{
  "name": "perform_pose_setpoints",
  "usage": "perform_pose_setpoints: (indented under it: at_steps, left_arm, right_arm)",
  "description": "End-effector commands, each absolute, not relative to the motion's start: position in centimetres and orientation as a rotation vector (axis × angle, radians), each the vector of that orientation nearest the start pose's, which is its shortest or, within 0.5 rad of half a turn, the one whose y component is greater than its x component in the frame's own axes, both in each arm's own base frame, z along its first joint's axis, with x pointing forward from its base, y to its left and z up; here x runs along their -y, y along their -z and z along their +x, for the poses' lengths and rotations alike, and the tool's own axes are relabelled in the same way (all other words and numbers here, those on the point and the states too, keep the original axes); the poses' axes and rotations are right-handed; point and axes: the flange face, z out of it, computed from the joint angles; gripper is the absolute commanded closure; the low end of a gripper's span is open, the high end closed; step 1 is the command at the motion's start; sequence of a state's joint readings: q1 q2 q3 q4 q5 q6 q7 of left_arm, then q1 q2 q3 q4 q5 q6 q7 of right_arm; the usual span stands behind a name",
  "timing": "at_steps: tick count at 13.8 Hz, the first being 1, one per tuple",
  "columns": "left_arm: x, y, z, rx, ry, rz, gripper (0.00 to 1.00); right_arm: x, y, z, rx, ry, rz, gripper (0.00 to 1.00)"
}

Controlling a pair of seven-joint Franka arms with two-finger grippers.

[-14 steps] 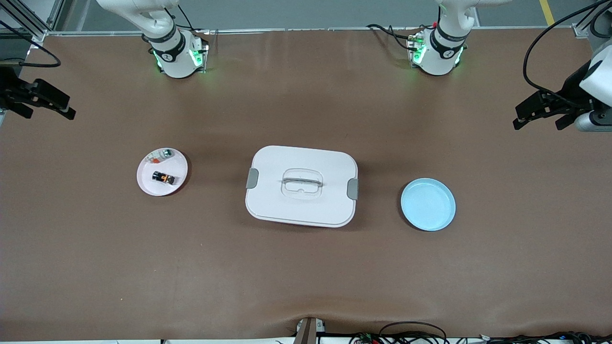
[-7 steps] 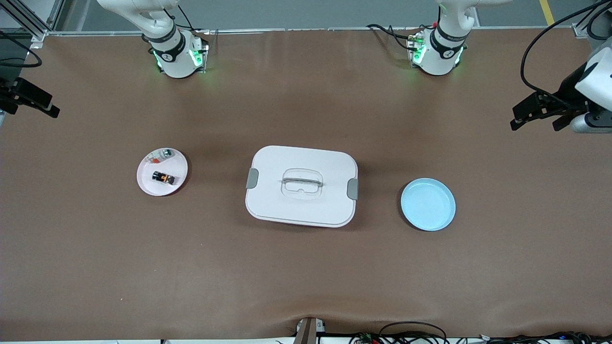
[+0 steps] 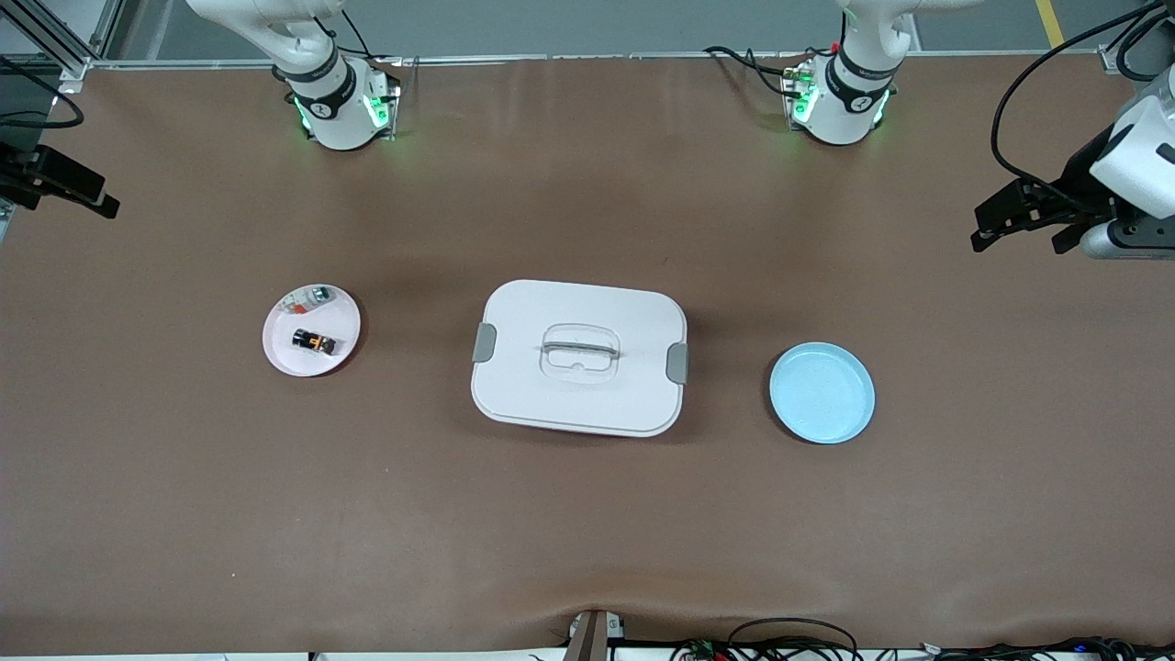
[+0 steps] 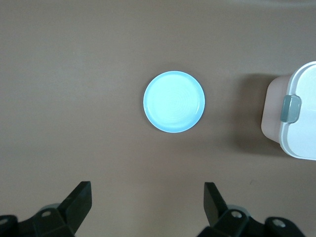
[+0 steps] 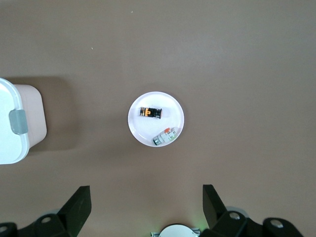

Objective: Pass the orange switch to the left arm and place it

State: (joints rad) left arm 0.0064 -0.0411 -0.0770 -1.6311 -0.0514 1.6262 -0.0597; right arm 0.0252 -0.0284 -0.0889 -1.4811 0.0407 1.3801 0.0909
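The orange switch [image 3: 314, 342] lies on a small white plate [image 3: 285, 353] toward the right arm's end of the table. It also shows in the right wrist view [image 5: 151, 112]. The white box [image 3: 579, 357] stands shut at mid-table, between that plate and a blue plate [image 3: 822, 392]. My right gripper [image 3: 69, 204] is open and empty, high over the table's edge at the right arm's end, well away from the switch. My left gripper [image 3: 1017, 240] is open and empty, high over the left arm's end. The left wrist view shows its open fingers [image 4: 79, 202] and the blue plate [image 4: 174, 101].
A small white piece with red-orange and green bits [image 3: 307, 296] shares the white plate with the switch. The blue plate holds nothing. The box's edge shows in both wrist views, left [image 4: 296, 118] and right [image 5: 15, 123]. Cables run along the table's edge nearest the camera.
My right gripper has drawn outward toward the right arm's end of the table. My left gripper has shifted slightly toward the table's middle. The switch, plates and box have not moved.
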Motion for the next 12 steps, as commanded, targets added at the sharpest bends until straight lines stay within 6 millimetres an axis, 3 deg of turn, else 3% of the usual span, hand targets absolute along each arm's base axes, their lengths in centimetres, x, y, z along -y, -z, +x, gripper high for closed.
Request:
perform_pose_setpoints:
  at_steps: [1, 12]
  left_arm:
    - [4.2, -62.3, 54.6, -0.024, 0.057, -3.186, 0.0]
    - [3.9, -62.4, 54.5, -0.024, 0.052, -3.186, 0.0]
  right_arm:
    - [3.4, -66.5, 52.4, -0.272, -0.139, -3.087, 0.0]
    - [4.7, -66.2, 53.1, -0.307, -0.106, -3.174, 0.0]
